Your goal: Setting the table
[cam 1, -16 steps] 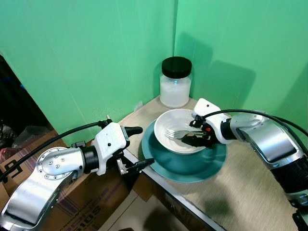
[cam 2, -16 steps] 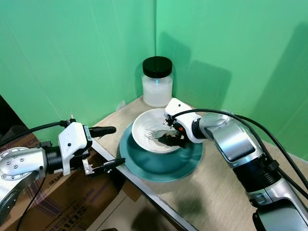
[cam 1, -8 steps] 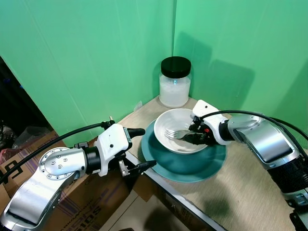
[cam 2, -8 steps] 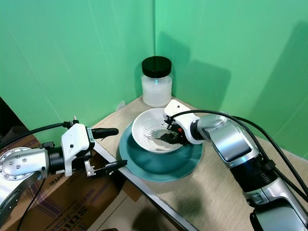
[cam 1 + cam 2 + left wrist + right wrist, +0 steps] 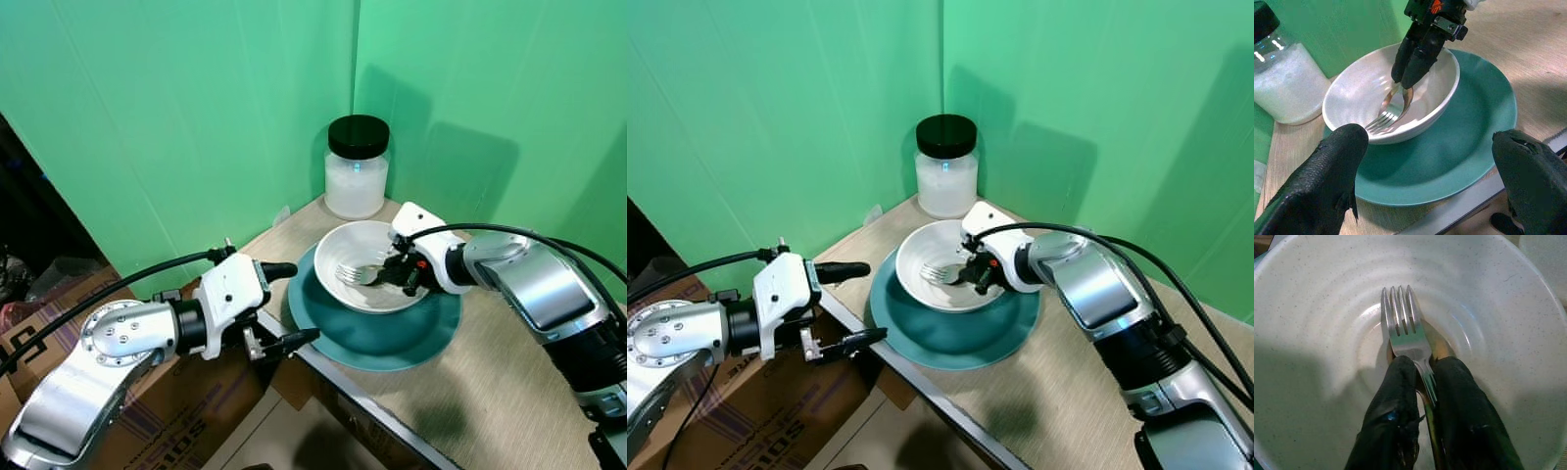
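Observation:
A white bowl (image 5: 338,245) sits on a teal plate (image 5: 377,341) near the table's corner. In the bowl lies a silver fork (image 5: 348,271), tines pointing left, with what looks like a spoon under it. My right gripper (image 5: 403,278) reaches into the bowl from the right and is shut on the fork's handle; the right wrist view shows both fingers (image 5: 1393,404) pinching it just behind the tines (image 5: 1399,316). My left gripper (image 5: 303,301) hovers open off the table's left edge, facing the plate (image 5: 1476,122), its fingertips (image 5: 1334,171) wide apart and holding nothing.
A glass jar (image 5: 357,168) with a black lid and white contents stands in the corner behind the bowl. Green walls close the back and left. Cardboard boxes (image 5: 147,411) sit on the floor below the table's metal front edge (image 5: 362,401).
The right gripper's fingers have come together on the fork handle and now stand steeper in the bowl. The left arm has edged slightly toward the table.

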Motion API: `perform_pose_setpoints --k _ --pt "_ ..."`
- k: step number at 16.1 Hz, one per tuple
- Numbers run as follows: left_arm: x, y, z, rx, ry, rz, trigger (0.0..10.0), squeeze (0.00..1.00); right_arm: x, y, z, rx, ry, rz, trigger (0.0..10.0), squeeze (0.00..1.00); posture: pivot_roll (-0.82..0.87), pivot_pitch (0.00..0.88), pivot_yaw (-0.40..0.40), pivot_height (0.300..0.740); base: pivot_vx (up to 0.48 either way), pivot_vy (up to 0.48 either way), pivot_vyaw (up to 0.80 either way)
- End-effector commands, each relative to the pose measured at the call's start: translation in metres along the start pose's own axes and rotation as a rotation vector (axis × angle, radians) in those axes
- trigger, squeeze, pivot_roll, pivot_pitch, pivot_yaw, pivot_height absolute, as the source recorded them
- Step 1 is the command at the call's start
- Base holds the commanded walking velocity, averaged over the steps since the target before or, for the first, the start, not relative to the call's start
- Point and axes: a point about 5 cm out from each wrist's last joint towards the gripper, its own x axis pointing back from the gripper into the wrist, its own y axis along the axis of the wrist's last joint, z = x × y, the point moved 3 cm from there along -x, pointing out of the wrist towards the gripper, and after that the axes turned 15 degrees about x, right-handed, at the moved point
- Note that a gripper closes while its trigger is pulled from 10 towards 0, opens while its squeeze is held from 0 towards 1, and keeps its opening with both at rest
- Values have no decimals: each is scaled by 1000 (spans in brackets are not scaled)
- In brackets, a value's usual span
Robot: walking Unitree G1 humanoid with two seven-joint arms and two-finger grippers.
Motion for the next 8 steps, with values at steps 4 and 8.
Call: perform_pose_setpoints --k 4,8 --pt "1 1 3 -15 1 14 10000 43 1 11 -5 11 -30 -23 0 0 -6 0 94 740 0 0 0" --pt "3 3 3 -19 10 6 10000 43 17 25 -14 -23 -78 -102 0 0 -6 0 86 740 0 0 0"
